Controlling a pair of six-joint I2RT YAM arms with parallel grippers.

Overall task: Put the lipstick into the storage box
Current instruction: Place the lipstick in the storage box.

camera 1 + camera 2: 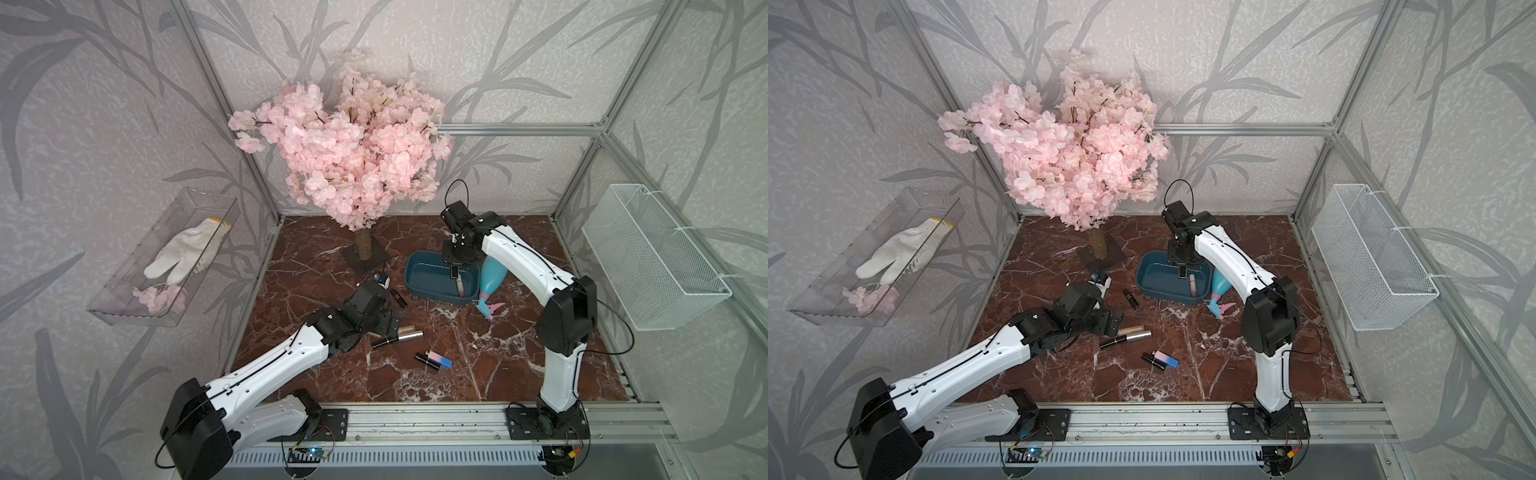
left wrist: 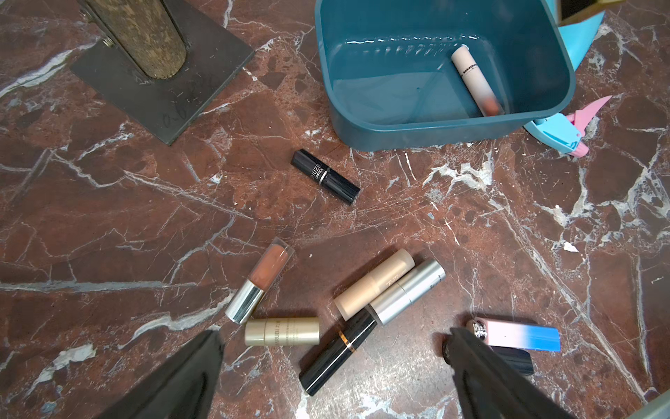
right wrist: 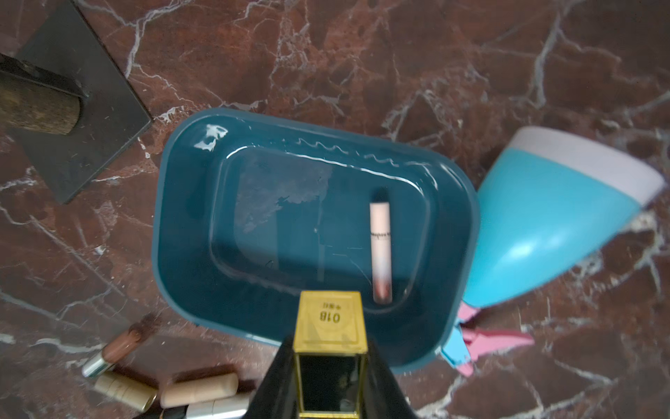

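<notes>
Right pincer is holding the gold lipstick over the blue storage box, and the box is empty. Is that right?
The box is not empty. The right wrist view shows a pale pink tube lying inside the storage box, near one end. The rest stands: the right pincer is shut on the gold lipstick over the box.

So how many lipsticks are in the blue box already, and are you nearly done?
One pale lipstick lies in the storage box. The right end effector is shut on a gold lipstick above the box, not yet dropped. The left end effector is open over the loose lipsticks on the table; those are left. Not nearly done.
</notes>
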